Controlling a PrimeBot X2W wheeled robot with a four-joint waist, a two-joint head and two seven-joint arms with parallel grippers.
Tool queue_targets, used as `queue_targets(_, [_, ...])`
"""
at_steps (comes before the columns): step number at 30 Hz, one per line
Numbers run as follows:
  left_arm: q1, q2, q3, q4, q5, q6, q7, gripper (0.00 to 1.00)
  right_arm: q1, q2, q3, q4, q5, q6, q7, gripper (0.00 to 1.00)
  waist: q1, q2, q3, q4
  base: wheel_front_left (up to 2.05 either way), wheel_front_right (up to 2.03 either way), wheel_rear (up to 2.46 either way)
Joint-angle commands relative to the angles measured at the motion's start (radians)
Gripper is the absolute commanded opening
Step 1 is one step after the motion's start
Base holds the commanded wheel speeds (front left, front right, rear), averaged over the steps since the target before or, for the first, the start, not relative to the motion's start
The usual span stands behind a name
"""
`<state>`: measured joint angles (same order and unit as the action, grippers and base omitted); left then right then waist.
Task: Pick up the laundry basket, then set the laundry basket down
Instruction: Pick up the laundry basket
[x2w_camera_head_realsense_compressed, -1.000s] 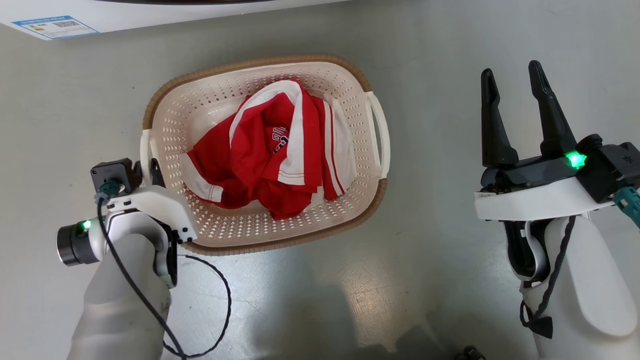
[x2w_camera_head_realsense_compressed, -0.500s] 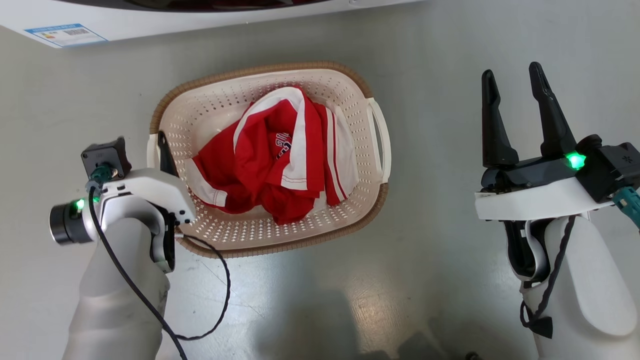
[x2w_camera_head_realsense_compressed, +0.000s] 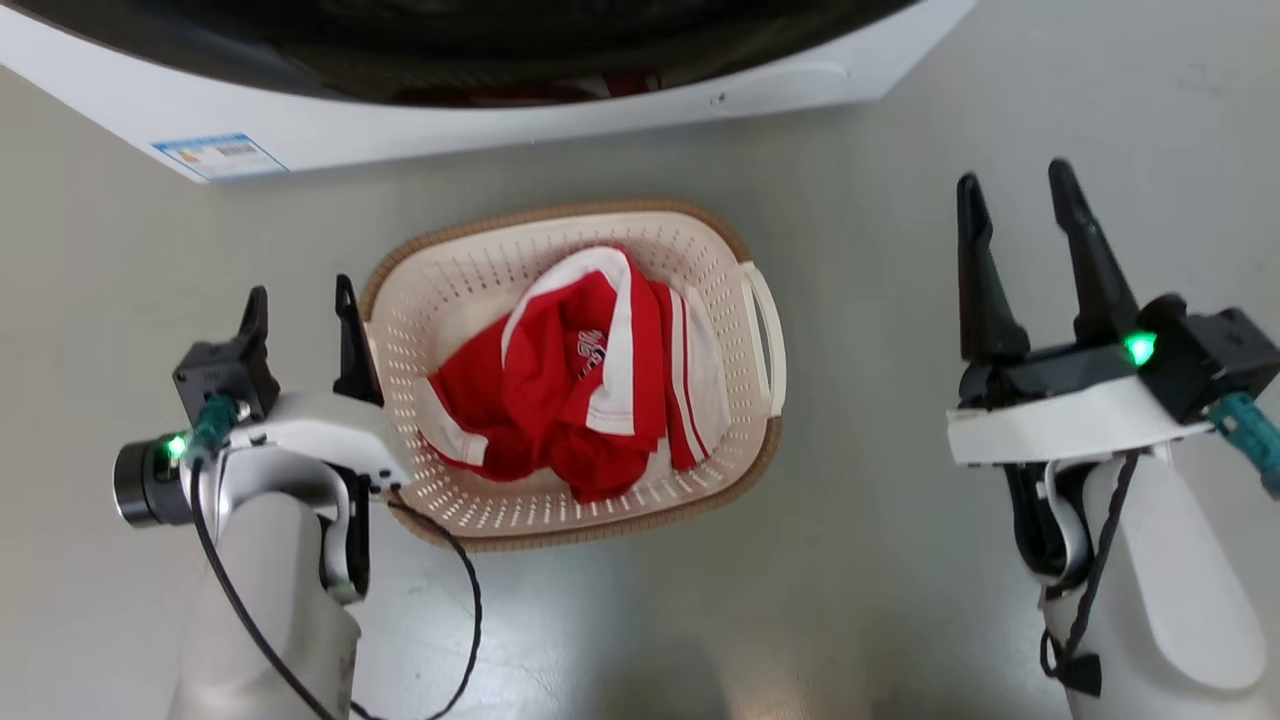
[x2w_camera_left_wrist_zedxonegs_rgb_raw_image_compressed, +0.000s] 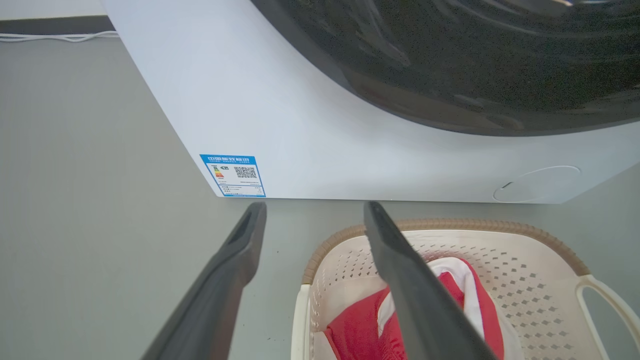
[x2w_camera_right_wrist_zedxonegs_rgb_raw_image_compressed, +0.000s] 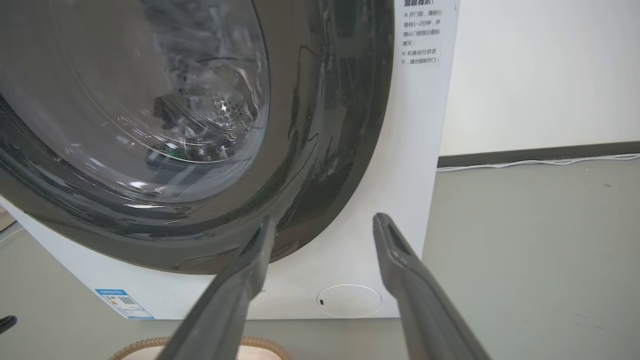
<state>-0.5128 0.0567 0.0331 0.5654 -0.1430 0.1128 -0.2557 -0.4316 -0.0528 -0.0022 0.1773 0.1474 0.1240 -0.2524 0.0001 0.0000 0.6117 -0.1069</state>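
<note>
Cream-white perforated plastic makes up the laundry basket (x2w_camera_head_realsense_compressed: 455, 300), which has a brown woven-look rim and sits on the grey floor (x2w_camera_head_realsense_compressed: 880, 600) just in front of the washing machine (x2w_camera_head_realsense_compressed: 520, 135). A crumpled red and white jersey (x2w_camera_head_realsense_compressed: 560, 400) lies inside it.

With 1 garment in it, the basket is probably light. The thin, pierced shell looks stiff but likely to flex a little if lifted from one side. The smooth plastic may be slippery, and the load could tip toward the unsupported end. The 2 white loop handles are the obvious holds: one (x2w_camera_head_realsense_compressed: 771, 335) on the side toward the right arm, and the other (x2w_camera_left_wrist_zedxonegs_rgb_raw_image_compressed: 300, 320) just below the left gripper's fingers.

The left gripper (x2w_camera_head_realsense_compressed: 300, 305) is spread wide and holds nothing. Its inner finger stands at the basket's near edge, but I cannot tell whether it touches. In the left wrist view, the handle lies between and beneath that gripper's fingers (x2w_camera_left_wrist_zedxonegs_rgb_raw_image_compressed: 315, 210). The right gripper (x2w_camera_head_realsense_compressed: 1014, 185) is also open and empty, well apart from the basket.

An energy label (x2w_camera_left_wrist_zedxonegs_rgb_raw_image_compressed: 232, 175) on the machine's lower corner has a blue header, Chinese characters, a QR code and a small coloured scale. Its fine print is too small to read. Higher on the front panel is a Chinese notice (x2w_camera_right_wrist_zedxonegs_rgb_raw_image_compressed: 421, 32) that includes "1-2". The jersey's lettering is folded and unreadable.
</note>
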Motion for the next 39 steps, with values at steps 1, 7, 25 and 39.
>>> queue_targets(1, [0.061,0.01,0.024,-0.061,0.018,-0.006,-0.006,1.0,0.045,0.003,0.014,-0.01,-0.007,0.007,-0.009,1.0,-0.0001,0.0,-0.055,0.013,0.0,0.0,0.0])
queue_targets(7, [0.18,-0.002,-0.003,-0.185,0.037,-0.004,-0.006,1.0,0.111,0.003,0.015,0.014,-0.016,0.007,-0.009,1.0,-0.0001,0.0,-0.175,0.028,0.0,0.0,0.0])
queue_targets(25, [0.548,-0.006,-0.093,-0.393,0.022,0.031,-0.006,1.0,0.391,0.003,0.037,0.029,-0.017,0.007,-0.009,1.0,-0.0001,0.0,-0.526,0.066,0.0,0.0,0.0])
queue_targets(39, [0.683,-0.006,-0.097,-0.493,0.041,0.028,-0.006,1.0,0.52,0.003,0.027,-0.017,-0.006,0.007,-0.009,1.0,-0.0001,0.0,-0.633,0.092,0.0,0.0,0.0])
